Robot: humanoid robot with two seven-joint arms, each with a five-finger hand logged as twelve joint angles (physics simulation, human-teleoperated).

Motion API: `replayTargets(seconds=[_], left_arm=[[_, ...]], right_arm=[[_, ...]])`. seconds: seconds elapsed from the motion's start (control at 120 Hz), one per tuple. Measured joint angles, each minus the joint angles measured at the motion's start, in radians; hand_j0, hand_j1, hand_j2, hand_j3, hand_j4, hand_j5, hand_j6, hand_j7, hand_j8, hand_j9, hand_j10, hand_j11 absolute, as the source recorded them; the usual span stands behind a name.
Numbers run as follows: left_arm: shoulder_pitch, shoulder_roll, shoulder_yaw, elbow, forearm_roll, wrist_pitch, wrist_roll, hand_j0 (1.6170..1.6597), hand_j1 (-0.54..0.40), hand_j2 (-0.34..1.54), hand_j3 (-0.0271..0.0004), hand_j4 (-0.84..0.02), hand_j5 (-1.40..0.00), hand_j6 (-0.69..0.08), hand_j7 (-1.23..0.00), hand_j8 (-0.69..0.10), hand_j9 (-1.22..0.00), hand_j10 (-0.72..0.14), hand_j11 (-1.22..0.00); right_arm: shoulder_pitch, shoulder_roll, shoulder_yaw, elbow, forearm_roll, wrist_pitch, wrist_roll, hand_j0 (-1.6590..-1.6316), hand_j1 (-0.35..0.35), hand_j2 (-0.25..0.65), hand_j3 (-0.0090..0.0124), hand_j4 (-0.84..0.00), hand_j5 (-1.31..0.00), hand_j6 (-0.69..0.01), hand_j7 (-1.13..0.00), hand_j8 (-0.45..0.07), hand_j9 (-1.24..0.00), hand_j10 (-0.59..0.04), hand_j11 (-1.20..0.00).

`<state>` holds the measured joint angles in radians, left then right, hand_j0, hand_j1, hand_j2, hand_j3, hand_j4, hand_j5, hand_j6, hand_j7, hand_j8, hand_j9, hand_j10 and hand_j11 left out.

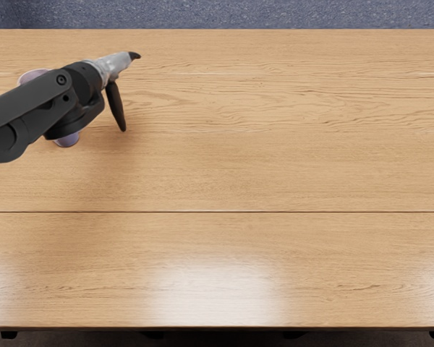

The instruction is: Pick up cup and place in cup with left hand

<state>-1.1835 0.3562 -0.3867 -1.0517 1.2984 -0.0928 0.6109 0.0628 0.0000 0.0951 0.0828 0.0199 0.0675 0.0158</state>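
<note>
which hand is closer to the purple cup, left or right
Left. The left hand is up and to the right of the purple cup in the picture, with its arm hiding part of the cup. The right hand is out of view.

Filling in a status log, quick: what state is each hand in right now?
Left hand: open, holding nothing visible.
Right hand: out of view, so it cannot be told.

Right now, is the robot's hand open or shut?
Open: the left hand has a dark finger spread away from its pale part, nothing between them.
</note>
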Motion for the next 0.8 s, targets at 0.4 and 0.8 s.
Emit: replayTargets(seconds=[0.4,0.8], left_arm=[[-0.027,-0.006,-0.014,-0.149,-0.317,-0.017,0.000,1.6581,0.328,0.01,0.0000,-0.022,-0.02,-0.023,-0.02,-0.022,-0.02,-0.021,-0.02],[0.077,0.319,-0.173,-0.194,-1.132,-0.493,0.000,1.6581,0.335,0.00,0.0000,-0.014,-0.02,-0.014,-0.02,-0.014,-0.02,-0.013,-0.02]], right_arm=[[0.000,0.000,0.000,0.000,0.000,0.000,0.000,-1.6581,-0.349,0.000,0.0000,-0.001,0.00,-0.001,0.00,-0.001,0.00,0.000,0.00],[0.000,0.000,0.000,0.000,0.000,0.000,0.000,-1.6581,-0.349,0.000,0.0000,0.000,0.00,-0.001,0.00,0.000,0.00,0.000,0.00]])
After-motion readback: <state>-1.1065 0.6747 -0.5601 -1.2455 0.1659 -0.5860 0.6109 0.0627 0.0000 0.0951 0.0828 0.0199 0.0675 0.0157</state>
